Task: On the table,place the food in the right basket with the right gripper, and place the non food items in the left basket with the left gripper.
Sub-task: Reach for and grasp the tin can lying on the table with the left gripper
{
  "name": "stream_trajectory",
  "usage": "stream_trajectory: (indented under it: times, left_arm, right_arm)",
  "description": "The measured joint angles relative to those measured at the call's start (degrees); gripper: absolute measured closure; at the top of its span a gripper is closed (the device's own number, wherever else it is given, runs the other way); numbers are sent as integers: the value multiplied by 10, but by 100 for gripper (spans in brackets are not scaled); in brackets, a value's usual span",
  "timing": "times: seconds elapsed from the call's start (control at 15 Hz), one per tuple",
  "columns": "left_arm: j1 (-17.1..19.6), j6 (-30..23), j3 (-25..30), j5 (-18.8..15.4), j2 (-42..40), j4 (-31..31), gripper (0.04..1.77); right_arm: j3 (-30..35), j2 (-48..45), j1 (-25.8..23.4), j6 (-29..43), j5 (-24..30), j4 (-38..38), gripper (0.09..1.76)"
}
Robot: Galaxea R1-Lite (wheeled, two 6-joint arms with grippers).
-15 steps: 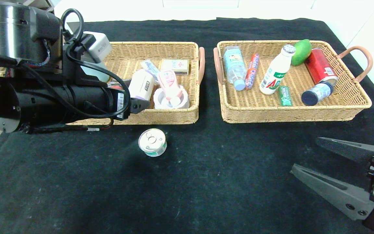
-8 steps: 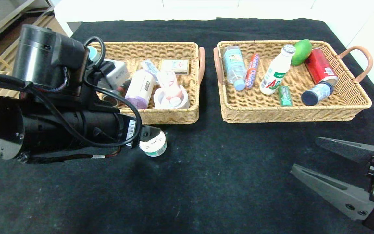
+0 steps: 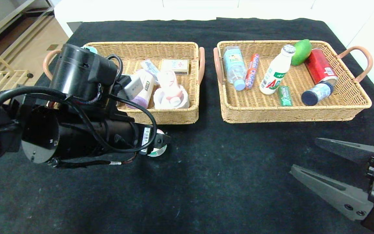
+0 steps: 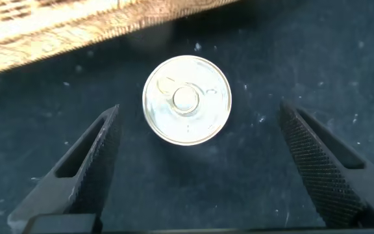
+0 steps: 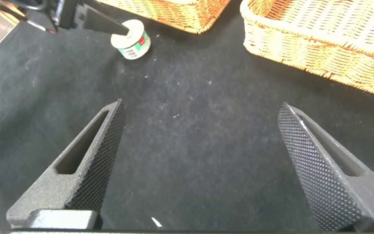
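Round tin on the bench, left hand over it

Small round pull-tab tin (image 4: 186, 99) with a silver lid and a green-and-white side stands upright on the black cloth bench (image 3: 206, 169), just in front of the left tan wicker basket (image 3: 161, 117) and outside it. The left hand (image 4: 203, 162), a black claw with two long pointed fingers, hangs directly above the tin. Its fingers are spread wide, one on each side of the tin, and they do not touch it; the hand holds nothing. In the head view the thick black left arm covers most of the tin, so only a small part of it (image 3: 158, 150) is visible.

The left basket holds a pink squeeze bottle with a white cap (image 3: 169, 81), a white and purple bottle (image 3: 141, 91) and a small flat box (image 3: 174, 65).

The right tan wicker basket (image 3: 291, 113) holds an orange-red sausage stick (image 3: 252, 71), a white drink bottle with a green-red label (image 3: 276, 71), a green gum pack (image 3: 284, 95), a clear water bottle (image 3: 234, 66), a green round fruit (image 3: 302, 51), a red can (image 3: 320, 70) and a small bottle with a dark blue cap (image 3: 317, 93).

The right hand (image 3: 333, 172), a black claw of the same kind, hangs high over the near right part of the bench, well apart from both baskets. Its fingers are wide apart and empty.
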Motion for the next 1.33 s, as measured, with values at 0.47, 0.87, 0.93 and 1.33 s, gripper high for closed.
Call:
stream_trajectory:
  times: [0.47, 0.87, 0.93, 1.33]
  left_arm:
    - [9, -23, 9, 2, 34, -33, 10]
    - [23, -23, 14, 2, 53, -54, 10]
    - [26, -23, 16, 2, 55, -54, 10]
    - [30, -23, 18, 2, 65, -54, 9]
  right_arm:
    - [2, 1, 0, 0, 0, 1, 14]
    - [2, 1, 1, -1, 0, 1, 14]
    - [2, 1, 1, 0, 0, 1, 14]
    - [2, 2, 1, 0, 0, 2, 14]
